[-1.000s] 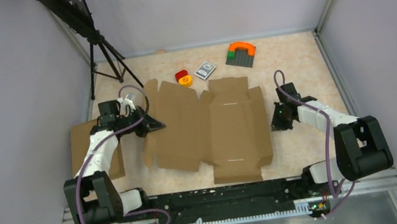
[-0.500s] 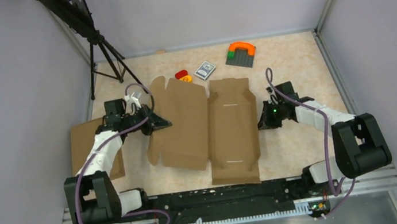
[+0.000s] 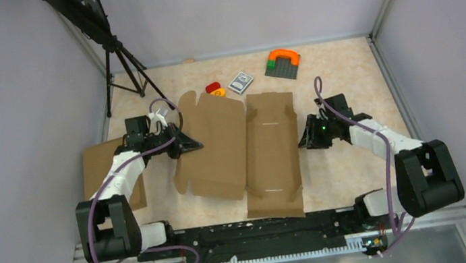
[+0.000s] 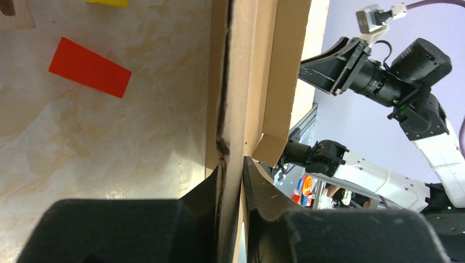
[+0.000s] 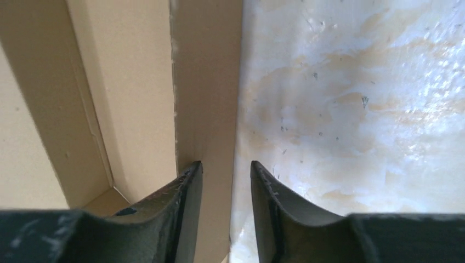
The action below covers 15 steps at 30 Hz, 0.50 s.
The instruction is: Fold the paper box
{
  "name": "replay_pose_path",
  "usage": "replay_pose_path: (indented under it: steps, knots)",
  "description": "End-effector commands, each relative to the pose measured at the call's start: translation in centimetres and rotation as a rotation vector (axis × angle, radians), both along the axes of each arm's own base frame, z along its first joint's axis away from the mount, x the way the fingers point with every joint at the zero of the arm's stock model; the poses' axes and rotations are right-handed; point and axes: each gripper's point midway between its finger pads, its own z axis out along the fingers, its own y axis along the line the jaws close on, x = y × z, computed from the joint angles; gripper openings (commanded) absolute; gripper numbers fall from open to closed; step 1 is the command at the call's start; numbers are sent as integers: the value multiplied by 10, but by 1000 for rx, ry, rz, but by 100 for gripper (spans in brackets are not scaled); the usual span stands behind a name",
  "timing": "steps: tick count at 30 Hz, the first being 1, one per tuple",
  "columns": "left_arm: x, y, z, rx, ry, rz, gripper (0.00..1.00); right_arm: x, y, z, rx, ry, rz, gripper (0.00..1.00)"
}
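The brown paper box (image 3: 266, 147) lies unfolded in the middle of the table, its left panel (image 3: 212, 148) tilted up and its right side wall raised. My left gripper (image 3: 186, 146) is shut on the left panel's edge; in the left wrist view the cardboard (image 4: 241, 82) stands upright, pinched between the fingers of the gripper (image 4: 233, 181). My right gripper (image 3: 304, 139) is at the box's right wall. In the right wrist view its fingers (image 5: 186, 192) stand apart around the wall strip (image 5: 205, 82), without clamping it.
A second flat cardboard piece (image 3: 96, 170) lies at the left, under the left arm. A tripod (image 3: 123, 64) stands at the back left. A red and yellow toy (image 3: 214, 90), a card deck (image 3: 241, 81) and a brick plate (image 3: 283, 62) lie behind the box.
My left gripper has moved slightly right and still holds the left panel. My right gripper has moved left against the right wall, which now stands up. The box looks narrower.
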Motion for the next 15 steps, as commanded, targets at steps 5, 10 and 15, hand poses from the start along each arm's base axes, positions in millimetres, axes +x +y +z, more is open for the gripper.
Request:
replay_pose_path:
  steps: [5,10,15]
  knots:
    - [2,0,1,18,-34,-20,16,11,12,32,105,-146,16,53]
    - [2,0,1,17,-33,-21,16,6,17,20,122,-104,41,60]
    - [0,0,1,18,-33,-18,23,7,14,18,99,-99,38,57]
